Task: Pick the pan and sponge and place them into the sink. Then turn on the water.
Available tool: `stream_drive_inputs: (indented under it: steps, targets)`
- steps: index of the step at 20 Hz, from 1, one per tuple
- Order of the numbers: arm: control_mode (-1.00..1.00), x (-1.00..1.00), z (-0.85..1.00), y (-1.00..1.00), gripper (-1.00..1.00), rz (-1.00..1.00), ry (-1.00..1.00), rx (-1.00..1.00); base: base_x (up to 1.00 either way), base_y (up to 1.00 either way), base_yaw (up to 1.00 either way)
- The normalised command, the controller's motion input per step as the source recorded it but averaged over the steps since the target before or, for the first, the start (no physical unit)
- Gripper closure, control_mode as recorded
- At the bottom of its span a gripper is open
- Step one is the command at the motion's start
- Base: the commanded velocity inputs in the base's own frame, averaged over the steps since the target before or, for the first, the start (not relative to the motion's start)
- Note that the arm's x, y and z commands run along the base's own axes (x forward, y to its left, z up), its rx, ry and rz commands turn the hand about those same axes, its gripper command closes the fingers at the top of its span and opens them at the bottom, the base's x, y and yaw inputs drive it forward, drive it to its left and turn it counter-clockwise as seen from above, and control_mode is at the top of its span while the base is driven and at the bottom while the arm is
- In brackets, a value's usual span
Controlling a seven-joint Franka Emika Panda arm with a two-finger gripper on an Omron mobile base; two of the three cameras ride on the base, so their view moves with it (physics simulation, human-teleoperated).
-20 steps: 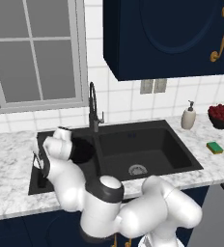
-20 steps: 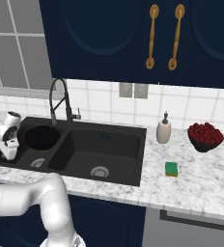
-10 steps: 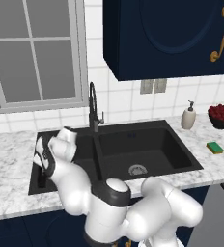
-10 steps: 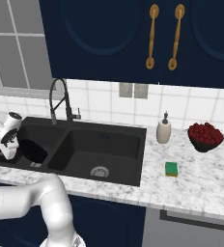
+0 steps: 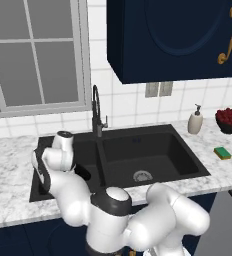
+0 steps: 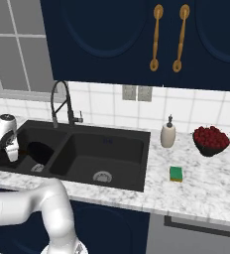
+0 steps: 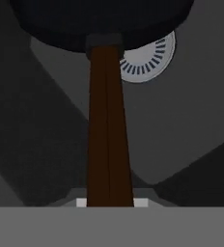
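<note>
Lowered further into the sink's (image 6: 137, 163) left basin vs a sec ago, pan (image 7: 99, 21) now just above the drain (image 7: 147, 58) ahead of the jaws. Gripper (image 6: 11, 149) clamped tight on pan handle (image 7: 106, 125). Probably near release. Sponge (image 6: 176, 173) far right of jaws on counter (image 6: 206, 188), untouched; water not on yet.

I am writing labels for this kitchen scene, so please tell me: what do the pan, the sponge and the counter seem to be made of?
Round black frying pan: probably dark matte metal, no shine; its long reddish-brown handle looks like wood.
Small green-topped sponge: soft foam, seemingly; yellow base under a green layer.
White grey-veined counter: looks like polished marble or an imitation, going by the veining.
</note>
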Motion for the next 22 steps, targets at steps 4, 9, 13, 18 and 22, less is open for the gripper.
stream_drive_inputs:
  steps: [4,9,13,18,22]
  targets:
    - [-1.0,0.6,-0.29,-0.52,1.0,-0.15,-0.01,-0.19,0.0,0.0,0.0]
    - [-1.0,0.68,-0.39,-0.57,1.0,-0.13,0.0,-0.17,0.0,0.0,0.0]
    - [-1.0,0.31,-0.56,-0.71,1.0,-0.09,0.03,-0.13,0.0,0.0,0.0]
    - [-1.0,-0.16,-0.89,-0.86,1.0,0.0,0.06,-0.01,0.0,0.0,0.0]
    - [-1.0,-0.46,-0.96,-0.41,1.0,0.0,0.03,0.0,0.0,0.0,0.0]
